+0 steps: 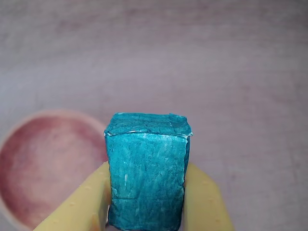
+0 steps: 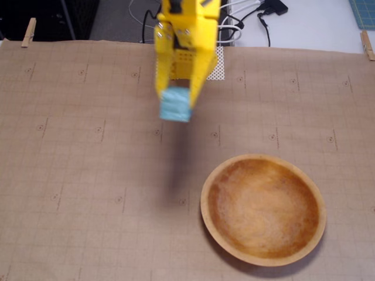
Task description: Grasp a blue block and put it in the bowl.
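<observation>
One claw (image 2: 176,108) grips the blue block (image 2: 176,105) above the bench (image 2: 70,175); in the fixed view the bowl (image 2: 206,193) lies lower right, well apart.

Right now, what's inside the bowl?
Nothing. In the fixed view the bowl shows only bare wood inside. The gripper holds the blue block up off to its left, not over it.

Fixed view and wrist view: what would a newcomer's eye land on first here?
The blue block, pinched between the yellow fingers and lifted above the brown paper, stands out first. Next comes the wide wooden bowl, empty, lower right in the fixed view; in the wrist view it lies left of the block.
</observation>
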Action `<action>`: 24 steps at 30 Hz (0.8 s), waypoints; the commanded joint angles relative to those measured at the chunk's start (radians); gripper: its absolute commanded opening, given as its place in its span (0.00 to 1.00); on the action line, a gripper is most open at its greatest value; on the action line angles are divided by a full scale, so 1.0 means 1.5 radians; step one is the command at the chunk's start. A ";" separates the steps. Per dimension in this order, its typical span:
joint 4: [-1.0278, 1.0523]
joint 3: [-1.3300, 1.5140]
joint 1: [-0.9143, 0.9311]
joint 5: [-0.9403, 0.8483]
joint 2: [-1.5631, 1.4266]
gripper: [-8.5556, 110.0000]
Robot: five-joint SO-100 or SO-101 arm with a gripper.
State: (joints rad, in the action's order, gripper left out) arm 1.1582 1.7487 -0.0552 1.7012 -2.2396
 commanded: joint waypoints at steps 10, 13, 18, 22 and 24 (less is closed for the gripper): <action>-0.010 -0.012 -0.150 0.007 0.005 0.05; -0.053 0.008 -0.168 0.007 0.005 0.05; -0.145 0.063 -0.187 0.005 0.008 0.05; -0.189 0.084 -0.201 0.005 0.057 0.05; -0.220 0.084 -0.209 0.006 0.107 0.05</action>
State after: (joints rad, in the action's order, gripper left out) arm 0.8989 1.8929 -0.3590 1.7012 -2.1261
